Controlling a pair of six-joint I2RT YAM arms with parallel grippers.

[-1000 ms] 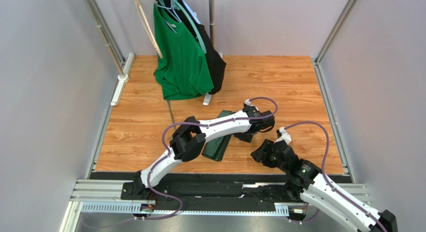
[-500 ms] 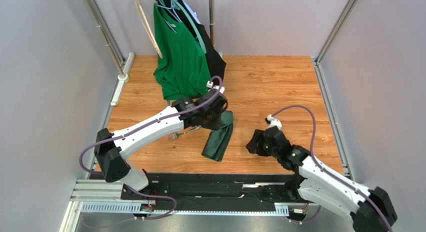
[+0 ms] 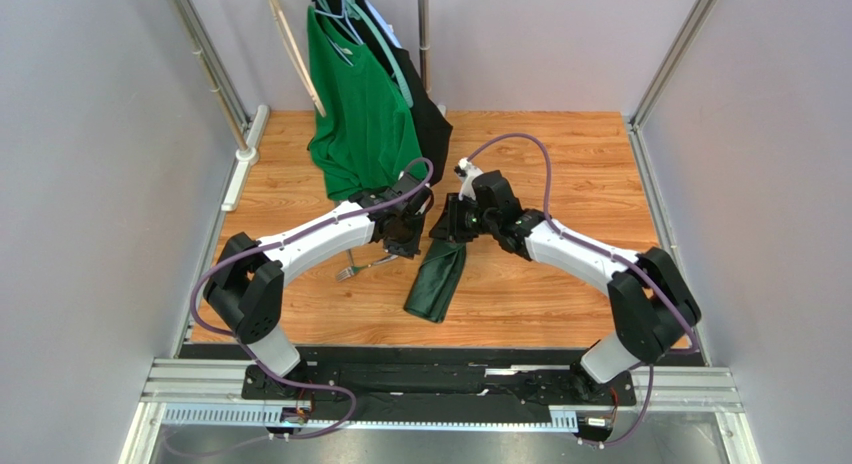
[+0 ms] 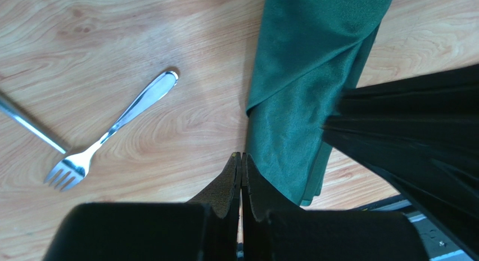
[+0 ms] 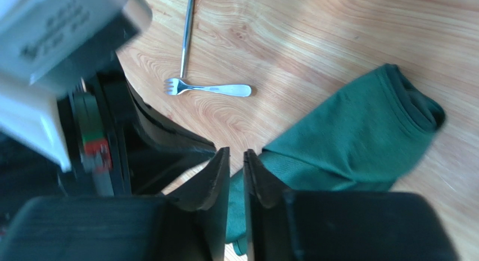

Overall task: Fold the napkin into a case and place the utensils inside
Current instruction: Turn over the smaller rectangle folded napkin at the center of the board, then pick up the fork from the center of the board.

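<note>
The dark green napkin [image 3: 436, 282] lies folded into a narrow strip on the wooden floor, its far end under the right gripper. A silver fork [image 4: 112, 127] lies to its left, with a second slim utensil [image 5: 187, 33] beyond it. My left gripper [image 4: 241, 157] is shut and empty, hovering just beside the napkin's [image 4: 303, 86] left edge. My right gripper [image 5: 236, 154] hangs over the napkin's [image 5: 360, 137] end with its jaws a narrow gap apart. Cloth shows beneath that gap, not pinched. In the top view the two grippers [image 3: 405, 244] [image 3: 446, 230] nearly meet.
A bright green T-shirt [image 3: 365, 114] and a black garment [image 3: 432, 124] hang on a rack at the back, whose foot [image 3: 415, 198] stands just behind the grippers. Grey walls and metal rails [image 3: 660, 214] bound the wooden floor.
The right arm swung from the front right to the napkin's far end and narrowed its jaws. The left gripper closed and shifted a little left of the napkin.
</note>
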